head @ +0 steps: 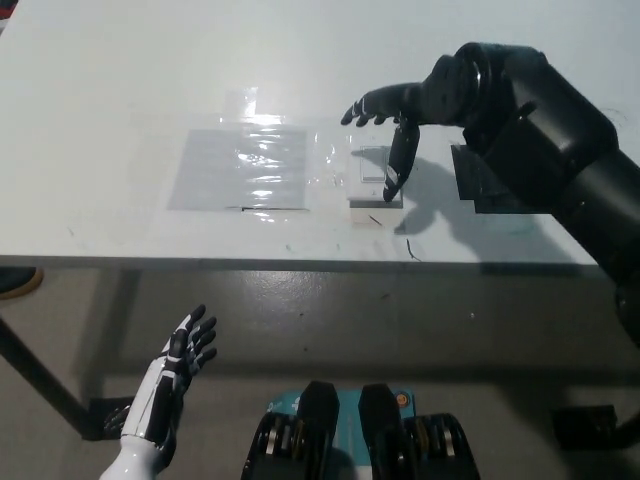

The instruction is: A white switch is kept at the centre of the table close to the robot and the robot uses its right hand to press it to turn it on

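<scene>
The white switch [372, 176] lies flat on the white table [120, 90], near its front edge at the centre. My black right hand [395, 115] is over it, open, with the fingers spread. One finger points down and its tip hovers above the switch's lower right part; it is not touching the switch yet. The hand hides the switch's right side. My white left hand [170, 375] hangs open below the table's front edge at the lower left.
A clear plastic sheet [240, 168] is taped to the table left of the switch. A black square plate [505, 180] lies right of it, partly under my right arm. The table's front edge [300, 262] runs across the middle.
</scene>
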You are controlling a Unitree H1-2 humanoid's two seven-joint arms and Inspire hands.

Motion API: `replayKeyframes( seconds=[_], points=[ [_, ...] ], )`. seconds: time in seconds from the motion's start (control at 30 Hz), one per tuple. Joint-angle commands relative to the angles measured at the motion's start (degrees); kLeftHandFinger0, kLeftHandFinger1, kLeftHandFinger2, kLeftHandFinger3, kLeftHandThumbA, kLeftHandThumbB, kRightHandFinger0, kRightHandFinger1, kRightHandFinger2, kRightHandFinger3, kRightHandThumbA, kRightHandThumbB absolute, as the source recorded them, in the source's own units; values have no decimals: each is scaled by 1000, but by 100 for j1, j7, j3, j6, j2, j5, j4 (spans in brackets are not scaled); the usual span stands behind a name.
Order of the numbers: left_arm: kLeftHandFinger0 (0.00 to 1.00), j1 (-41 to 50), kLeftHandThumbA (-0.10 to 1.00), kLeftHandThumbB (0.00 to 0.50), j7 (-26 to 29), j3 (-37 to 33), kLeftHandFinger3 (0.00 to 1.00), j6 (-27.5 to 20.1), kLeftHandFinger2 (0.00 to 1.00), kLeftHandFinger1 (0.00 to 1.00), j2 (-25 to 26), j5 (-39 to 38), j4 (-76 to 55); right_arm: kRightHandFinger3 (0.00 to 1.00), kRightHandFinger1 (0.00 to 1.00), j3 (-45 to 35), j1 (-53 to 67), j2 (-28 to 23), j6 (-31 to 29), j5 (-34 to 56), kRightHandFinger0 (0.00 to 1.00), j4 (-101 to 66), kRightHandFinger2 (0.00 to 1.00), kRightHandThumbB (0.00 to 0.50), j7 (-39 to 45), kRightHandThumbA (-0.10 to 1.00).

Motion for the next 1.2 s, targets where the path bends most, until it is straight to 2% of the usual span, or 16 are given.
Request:
replayKeyframes(
  seconds=[0.0, 0.1, 0.27, 0.4, 0.57, 0.87, 1.17],
  points=[
    [1000, -49, 1000, 87, -27, -33, 1000, -11, 1000, 1000, 30, 48, -107, 1000, 1000, -1, -204, 31, -305, -312, 1000, -6, 1000, 335, -110, 1000],
    [1000, -40, 1000, 92, -35, -21, 1000, -9, 1000, 1000, 34, 22, -130, 1000, 1000, -18, -172, 62, -423, -351, 1000, 82, 1000, 322, -121, 1000],
    [1000, -4, 1000, 28, -75, -15, 1000, -71, 1000, 1000, 42, -40, -131, 1000, 1000, -7, -102, 66, -505, -424, 1000, 146, 1000, 322, -10, 1000],
    [1000, 3, 1000, 39, -62, -3, 1000, -67, 1000, 1000, 20, -48, -111, 1000, 1000, -86, -30, 70, -531, -397, 1000, 137, 1000, 329, 18, 1000],
    [1000, -5, 1000, 15, -48, -9, 1000, -44, 1000, 1000, -4, -42, -144, 1000, 1000, -142, 46, 88, -458, -390, 1000, 83, 1000, 333, 36, 1000],
    [1000, -46, 1000, 1, -35, 3, 1000, -76, 1000, 1000, 14, -14, -81, 1000, 1000, -230, 193, 156, -395, -409, 1000, 78, 1000, 330, 46, 1000],
    [1000, -14, 1000, 4, -56, 3, 1000, -111, 1000, 1000, 16, -35, -80, 1000, 1000, -211, 279, 162, -499, -452, 1000, 18, 1000, 309, 109, 1000]
  ],
)
